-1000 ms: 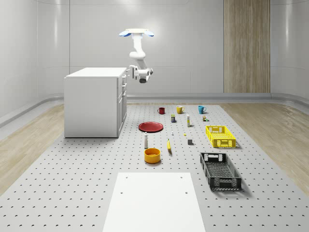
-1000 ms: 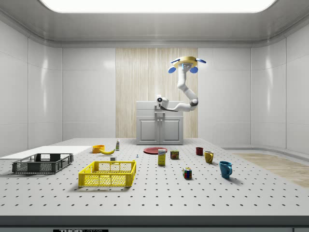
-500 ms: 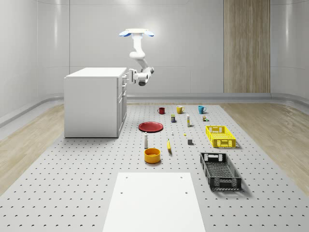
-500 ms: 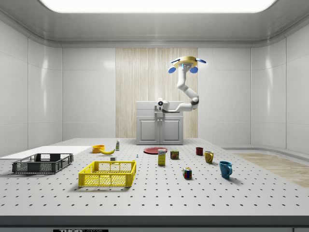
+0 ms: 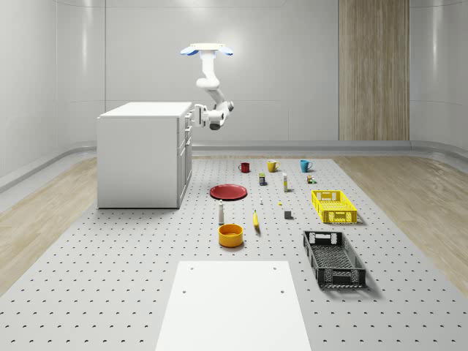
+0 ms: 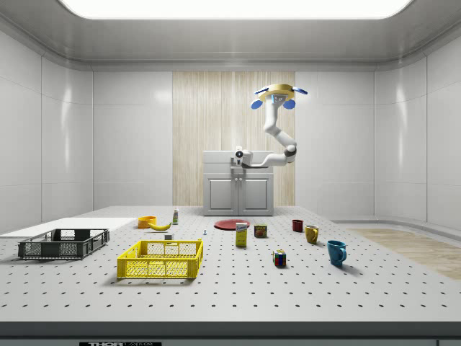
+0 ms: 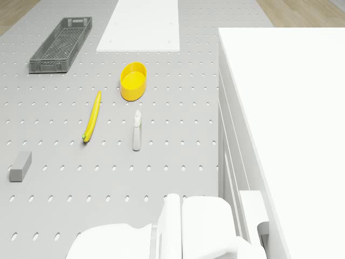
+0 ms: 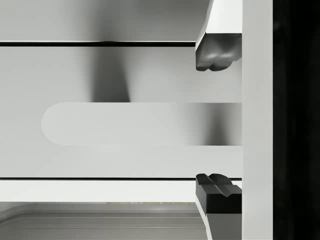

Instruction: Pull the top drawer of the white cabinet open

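Now top drawer [image 8: 125,75] shut, at head of white cabinet [image 5: 142,153] front, near table's far-left corner. Handle [image 8: 140,124] runs crosswise, straight ahead of tool [image 8: 216,120]. Tool's fingers [image 8: 215,55] parted, spanning handle, not closed on it. Drone [image 5: 208,50] hovers just off cabinet front.

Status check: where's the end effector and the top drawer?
End effector open, fingers either side of the handle. Top drawer shut. Drone hovering beside the cabinet. Nothing in the way.
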